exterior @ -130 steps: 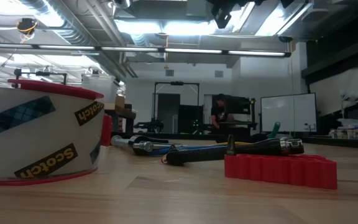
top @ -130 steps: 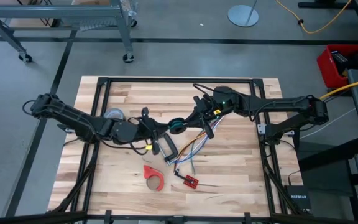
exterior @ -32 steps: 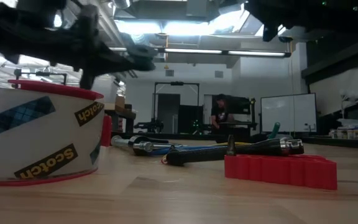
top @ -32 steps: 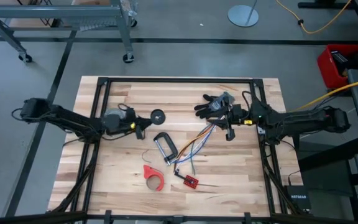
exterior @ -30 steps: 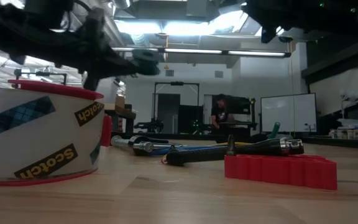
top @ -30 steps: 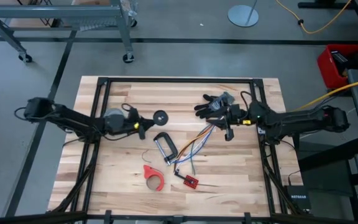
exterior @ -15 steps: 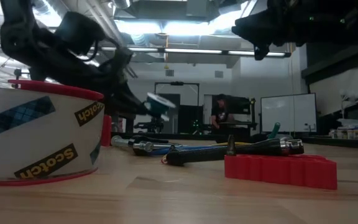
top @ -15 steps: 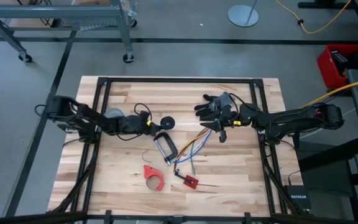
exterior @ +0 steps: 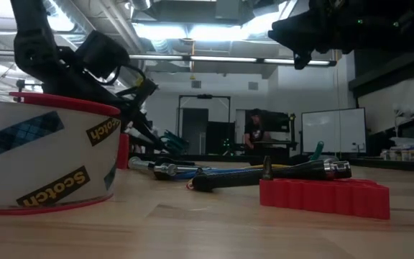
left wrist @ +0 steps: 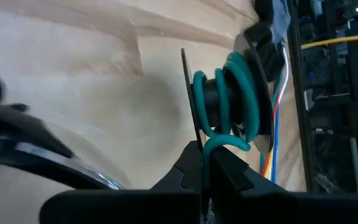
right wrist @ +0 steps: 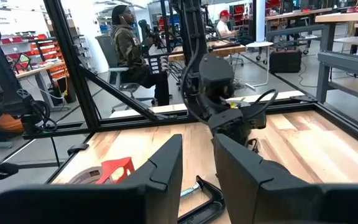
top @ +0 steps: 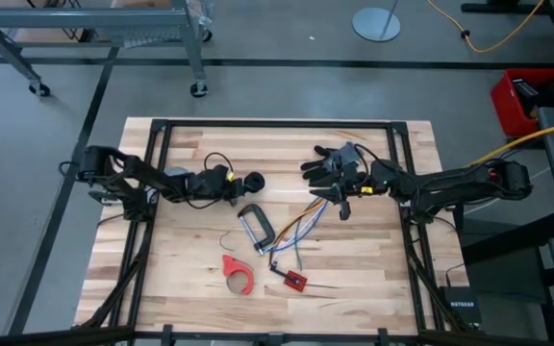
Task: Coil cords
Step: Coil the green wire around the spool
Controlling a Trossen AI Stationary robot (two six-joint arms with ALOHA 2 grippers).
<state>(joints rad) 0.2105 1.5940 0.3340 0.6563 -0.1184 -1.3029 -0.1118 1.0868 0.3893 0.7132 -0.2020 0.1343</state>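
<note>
Lowered since half a second ago, the left claw pinches the green tail of the cord just above the worktop; a tug could unwind it. The right claw waits, spread.

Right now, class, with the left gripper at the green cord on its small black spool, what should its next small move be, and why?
Probably lower the spool to the table and let go. The left gripper pinches the green cord where it leaves the black spool; several turns are already wound, and the right gripper waits apart, above the coloured wires.
</note>
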